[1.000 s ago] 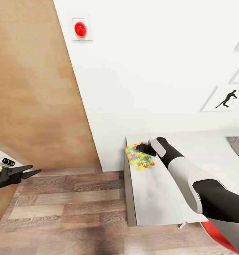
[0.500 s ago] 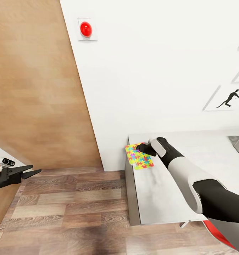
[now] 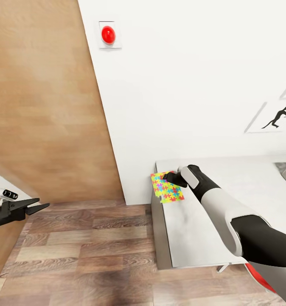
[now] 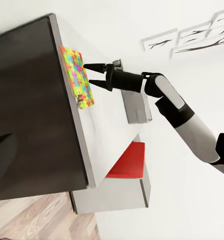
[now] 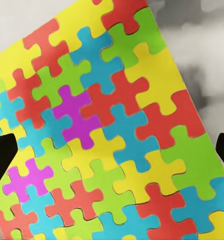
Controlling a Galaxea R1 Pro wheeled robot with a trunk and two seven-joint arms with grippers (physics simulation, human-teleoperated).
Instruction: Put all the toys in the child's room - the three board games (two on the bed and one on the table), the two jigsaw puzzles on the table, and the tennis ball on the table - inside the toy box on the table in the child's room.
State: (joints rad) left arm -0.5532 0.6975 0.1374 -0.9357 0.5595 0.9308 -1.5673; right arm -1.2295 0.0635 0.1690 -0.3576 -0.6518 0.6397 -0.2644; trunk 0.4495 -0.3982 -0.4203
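Right hand (image 3: 167, 177) poised directly above the jigsaw puzzle (image 3: 167, 187), fingers spread wide to either side of the sheet and gripping nothing, presumably set for a grasp. The puzzle lies flat at the counter (image 3: 194, 238) corner beneath it. Left hand (image 3: 32, 208) hangs well apart, open, empty.

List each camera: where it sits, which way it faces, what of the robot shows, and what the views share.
Head view: high up, looking down at the table; both arms show, right gripper over the jigsaw puzzle.
Left wrist view: looks from the side at the table's end, seeing the right arm.
Right wrist view: close above the puzzle, dark fingertips at the picture's edges.
All three share the puzzle.
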